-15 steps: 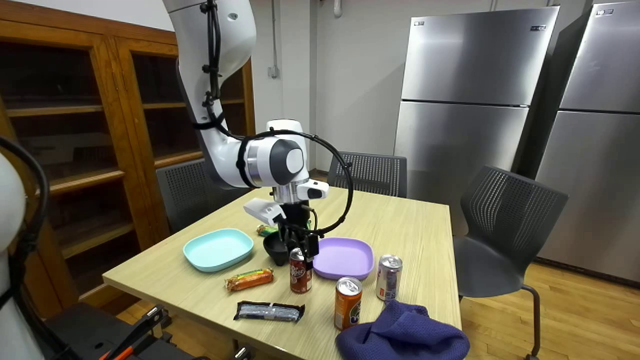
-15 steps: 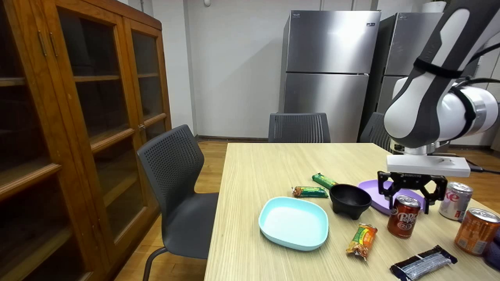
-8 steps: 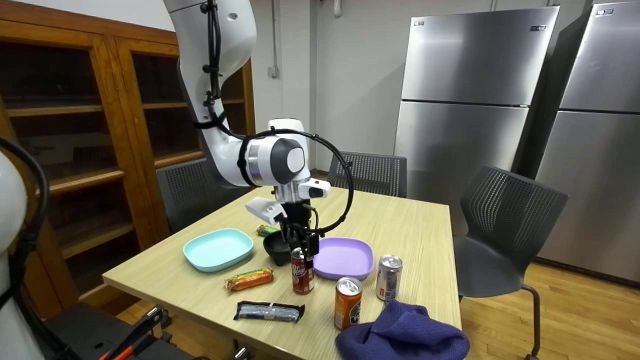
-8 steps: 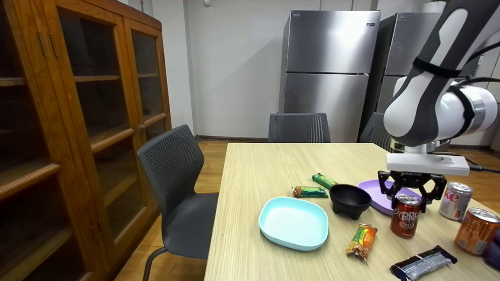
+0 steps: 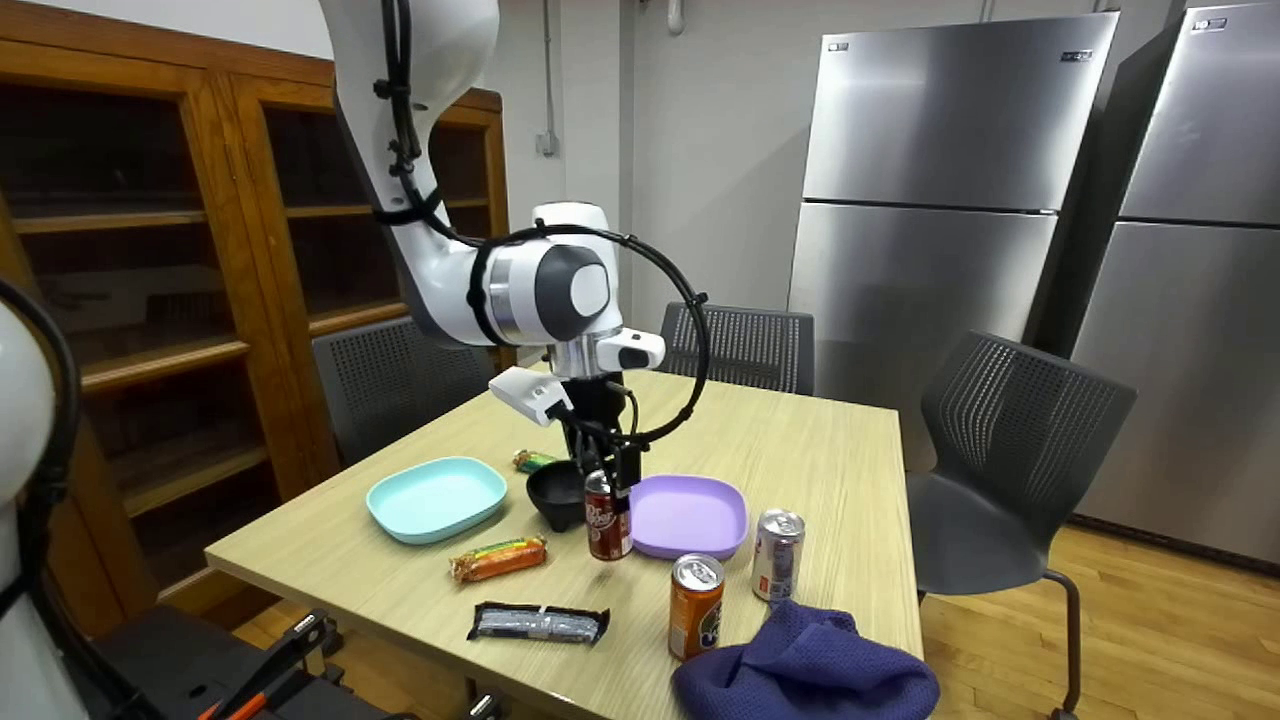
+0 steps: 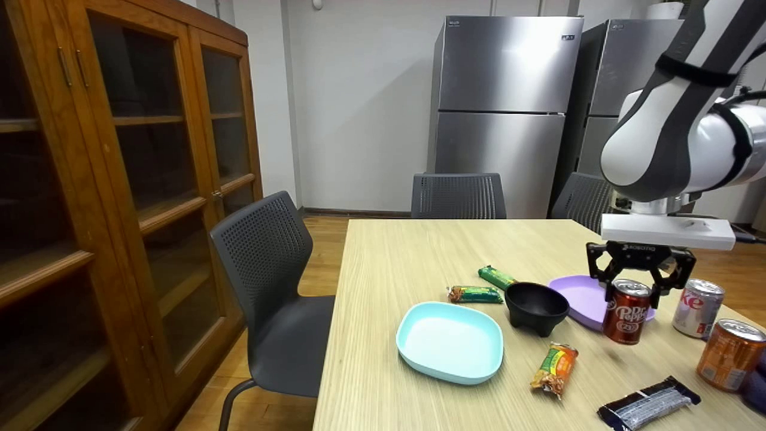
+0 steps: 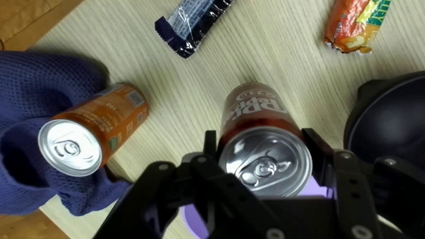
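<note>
I've got the gripper (image 6: pixel 632 294) clamped on the Dr Pepper can (image 6: pixel 627 315), which hangs upright just above the table (image 6: pixel 419 254); in my wrist view the orange can (image 7: pixel 103 119) is at its 9 o'clock, black bowl (image 7: pixel 395 122) at 3. Also seeing a dark-wrapped bar (image 7: pixel 194 25) around 11.

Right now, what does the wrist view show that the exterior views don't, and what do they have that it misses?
Only the wrist view: a close look down on the lid of the red can, pull tab included.

Only the exterior views: the turquoise tray, the silver can, the green-wrapped bars, chairs, refrigerators and the wooden cabinet.

Both: the tool gripping the red can, the orange can, black bowl, purple tray, orange-wrapped bar, dark-wrapped bar and blue cloth.
</note>
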